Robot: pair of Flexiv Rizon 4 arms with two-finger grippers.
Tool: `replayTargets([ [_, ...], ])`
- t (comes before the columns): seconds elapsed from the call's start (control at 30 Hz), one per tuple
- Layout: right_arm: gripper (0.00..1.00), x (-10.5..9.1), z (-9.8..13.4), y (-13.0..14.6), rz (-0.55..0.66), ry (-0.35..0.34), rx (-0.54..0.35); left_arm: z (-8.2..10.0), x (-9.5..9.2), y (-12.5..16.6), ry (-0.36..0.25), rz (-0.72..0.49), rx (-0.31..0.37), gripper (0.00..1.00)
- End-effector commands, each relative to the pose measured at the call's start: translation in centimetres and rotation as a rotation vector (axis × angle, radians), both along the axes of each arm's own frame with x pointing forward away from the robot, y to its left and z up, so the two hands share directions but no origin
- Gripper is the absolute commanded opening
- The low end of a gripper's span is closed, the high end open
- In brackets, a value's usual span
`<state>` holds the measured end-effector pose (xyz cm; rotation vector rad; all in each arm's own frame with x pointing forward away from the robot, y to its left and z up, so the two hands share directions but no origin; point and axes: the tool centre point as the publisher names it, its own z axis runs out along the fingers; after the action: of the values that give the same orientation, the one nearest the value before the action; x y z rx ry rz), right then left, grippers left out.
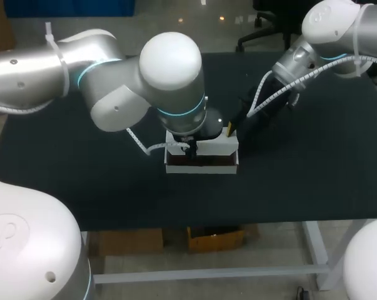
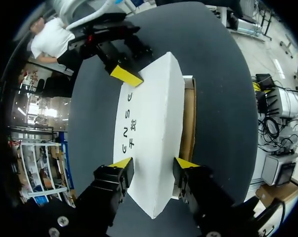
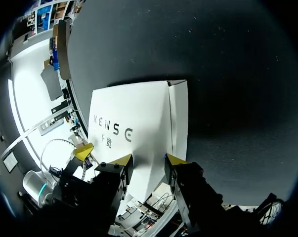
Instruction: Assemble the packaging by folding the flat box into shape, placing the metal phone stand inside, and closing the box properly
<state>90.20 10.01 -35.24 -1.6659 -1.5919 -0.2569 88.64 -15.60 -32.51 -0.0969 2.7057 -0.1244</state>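
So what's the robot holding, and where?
White cardboard box: left gripper and right gripper each straddle one end; whether they grip it cannot be told.

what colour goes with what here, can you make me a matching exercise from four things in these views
Things:
1. box lid
2. box's inner wall
3. table
4. right gripper fingertips

Colours:
a. yellow
b. brown
c. white
d. black

Pairs: 1-c; 2-b; 3-d; 4-a
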Motion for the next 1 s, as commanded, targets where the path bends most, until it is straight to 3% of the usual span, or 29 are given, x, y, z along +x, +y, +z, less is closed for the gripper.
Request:
replayTargets([
  [0.03, 0.39, 0.03, 0.05, -0.01, 0.004, 0.001, 0.0, -0.21, 0.16, -0.52, -0.005, 0.005, 0.008, 0.48],
  [0.2, 0.39, 0.05, 0.07, -0.03, 0.004, 0.002, 0.001, -0.42, 0.31, -0.7, -0.006, 0.005, 0.013, 0.44],
  [0.3, 0.39, 0.07, 0.07, -0.05, 0.005, 0.001, 0.002, -0.44, 0.35, -0.8, -0.012, 0.013, 0.015, 0.34],
  [1.0, 0.38, -0.07, 0.2, -0.44, 0.005, -0.003, 0.003, -1.09, -0.42, -1.36, -0.05, 0.003, 0.017, 0.25],
])
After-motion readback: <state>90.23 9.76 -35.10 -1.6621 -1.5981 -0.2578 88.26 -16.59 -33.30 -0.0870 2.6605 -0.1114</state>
